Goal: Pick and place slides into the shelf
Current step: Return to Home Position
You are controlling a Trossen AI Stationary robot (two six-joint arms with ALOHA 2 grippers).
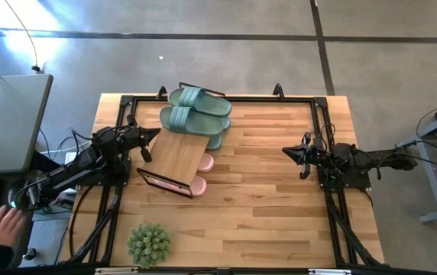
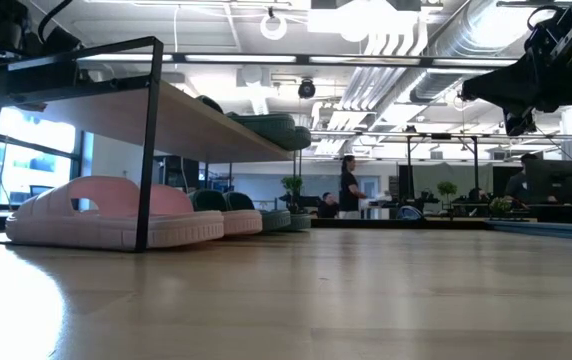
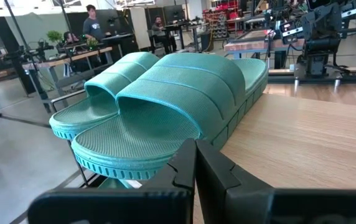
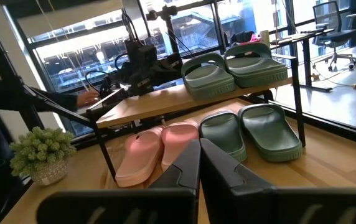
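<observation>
- left gripper (image 3: 195, 149): its two dark fingers are pressed together with nothing between them. It hangs low over the bamboo top of the shelf (image 3: 302, 137).
- Just ahead of its tips: a sage-green pair (image 3: 165, 93) lies side by side on the board, toes toward the gripper. The toe ends jut past the board's edge.
- right gripper (image 4: 199, 146): fingers likewise closed and empty, well apart from the shelf, facing its long side across the tabletop (image 4: 327, 186).
- Ahead of it, under the board: the pink pair (image 4: 159, 149) and a second sage-green pair (image 4: 252, 134) stand on the tabletop inside the black frame. A plant ball (image 4: 38, 149) sits off past the pink end.
- Judgement: all six slides look housed, so nothing is left to lift.
- Handling, judged: the slides are likely light, springy rubber that gives under a pinch. The ribbed matte surface is not likely to slip.
- Best hold: across the wide strap (image 3: 184, 74), or on the sole's sidewall near mid-length. A grip at the heel would probably let the toe droop.
</observation>
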